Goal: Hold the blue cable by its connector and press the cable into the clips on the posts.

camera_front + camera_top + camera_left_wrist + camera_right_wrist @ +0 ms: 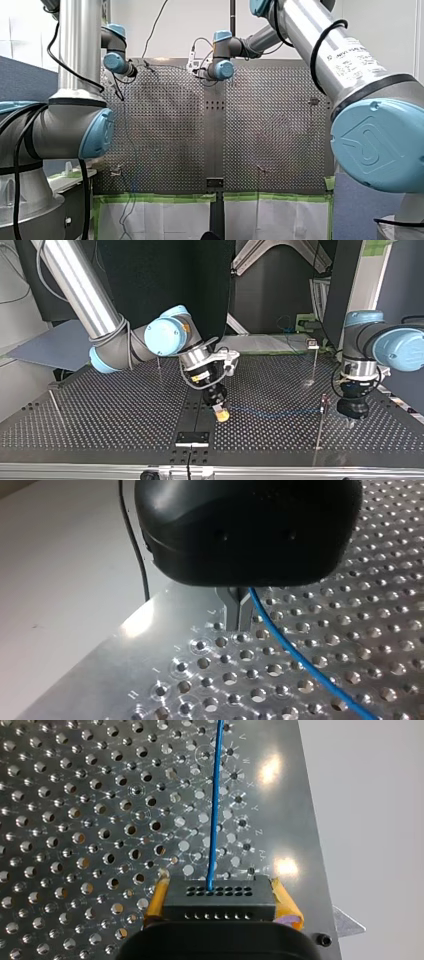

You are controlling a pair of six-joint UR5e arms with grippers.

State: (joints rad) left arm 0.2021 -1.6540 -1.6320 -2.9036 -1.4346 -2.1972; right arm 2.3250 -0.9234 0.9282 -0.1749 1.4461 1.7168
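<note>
Blue cable (pixel 275 413) runs low over the perforated table (pixel 100 415) between both grippers, apparently in no clip. My right gripper (pixel 220 411) has its yellow pads (pixel 156 902) clamped on the black connector (pixel 220 902). My left gripper (pixel 238 611) has its metal fingers drawn together, seemingly pinching the cable. The nearest post (pixel 320 430) stands just beside the cable, its clip (pixel 325 400) above it. I judge the holding done and all pressing left.
</note>
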